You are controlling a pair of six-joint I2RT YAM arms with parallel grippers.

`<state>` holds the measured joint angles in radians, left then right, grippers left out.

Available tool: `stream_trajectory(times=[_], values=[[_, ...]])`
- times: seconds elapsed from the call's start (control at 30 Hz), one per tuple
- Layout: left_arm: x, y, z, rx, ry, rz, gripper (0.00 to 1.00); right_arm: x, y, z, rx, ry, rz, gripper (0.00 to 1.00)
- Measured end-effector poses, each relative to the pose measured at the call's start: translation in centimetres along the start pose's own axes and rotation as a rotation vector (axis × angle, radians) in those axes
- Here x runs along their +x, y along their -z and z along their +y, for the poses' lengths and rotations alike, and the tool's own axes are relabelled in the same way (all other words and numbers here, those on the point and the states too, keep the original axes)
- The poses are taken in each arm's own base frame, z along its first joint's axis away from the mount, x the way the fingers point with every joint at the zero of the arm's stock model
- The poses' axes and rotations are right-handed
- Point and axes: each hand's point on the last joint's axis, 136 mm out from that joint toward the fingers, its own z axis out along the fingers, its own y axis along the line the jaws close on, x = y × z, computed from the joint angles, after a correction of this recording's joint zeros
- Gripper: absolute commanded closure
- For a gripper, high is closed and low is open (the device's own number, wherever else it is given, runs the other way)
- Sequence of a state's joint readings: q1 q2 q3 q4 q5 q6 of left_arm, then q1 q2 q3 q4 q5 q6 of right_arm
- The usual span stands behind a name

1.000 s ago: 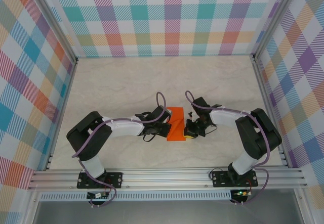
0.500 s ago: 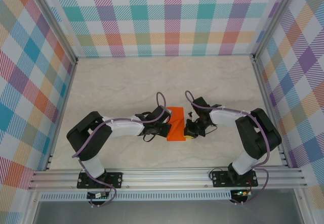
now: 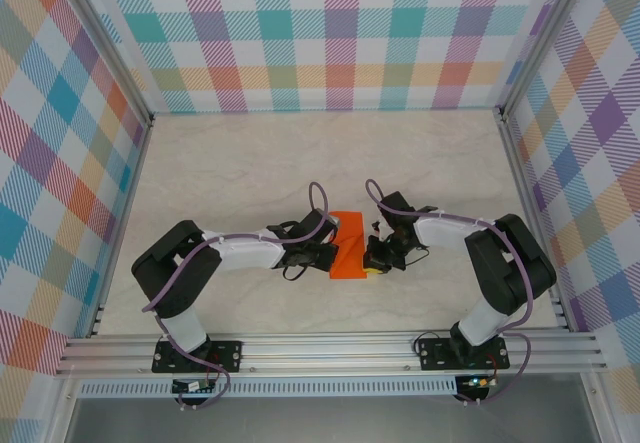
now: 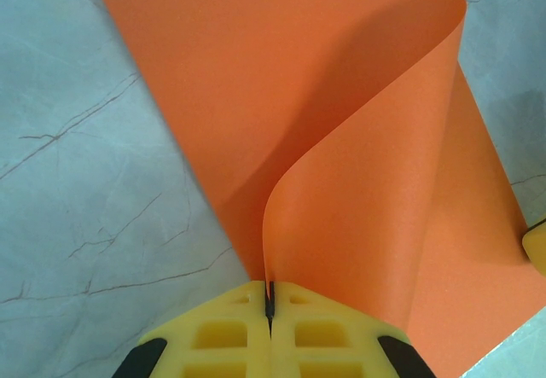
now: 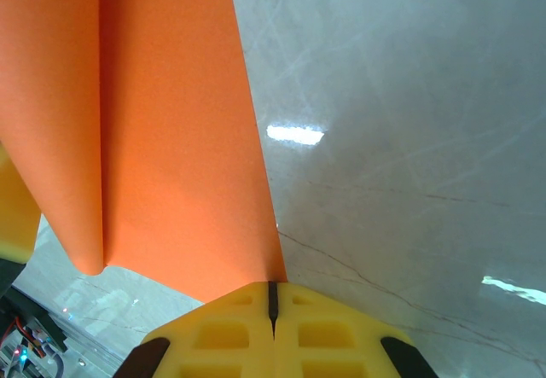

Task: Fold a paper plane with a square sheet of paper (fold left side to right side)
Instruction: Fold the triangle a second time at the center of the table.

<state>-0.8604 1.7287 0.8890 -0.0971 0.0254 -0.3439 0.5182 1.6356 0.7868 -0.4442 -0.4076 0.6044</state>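
Observation:
The square sheet of paper (image 3: 350, 244) is bright orange and lies mid-table between both arms, doubled over into a narrow upright rectangle. My left gripper (image 3: 328, 255) is shut on its left edge. In the left wrist view the yellow fingertips (image 4: 230, 331) pinch that edge, and the sheet (image 4: 341, 139) curls up and over to the right from my left gripper (image 4: 270, 301). My right gripper (image 3: 374, 256) is shut at the sheet's right edge. In the right wrist view the sheet (image 5: 162, 122) runs into the closed jaws of my right gripper (image 5: 273, 303). The paper plane is out of view.
The pale marbled tabletop (image 3: 250, 163) stretches behind and to both sides of the paper. Aluminium rails (image 3: 330, 348) run along the near edge, and posts stand at the sides. Checked walls (image 3: 330, 33) enclose the back and sides.

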Motion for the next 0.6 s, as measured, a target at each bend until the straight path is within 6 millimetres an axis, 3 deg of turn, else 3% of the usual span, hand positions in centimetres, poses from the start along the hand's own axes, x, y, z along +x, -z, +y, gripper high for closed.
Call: stream_trajectory(times=[0.6], values=[[-0.79,0.43,-0.32,0.012,-0.001,-0.033,1.0,0.02,0.0,-0.04,0.004,0.011,0.0,1.0]])
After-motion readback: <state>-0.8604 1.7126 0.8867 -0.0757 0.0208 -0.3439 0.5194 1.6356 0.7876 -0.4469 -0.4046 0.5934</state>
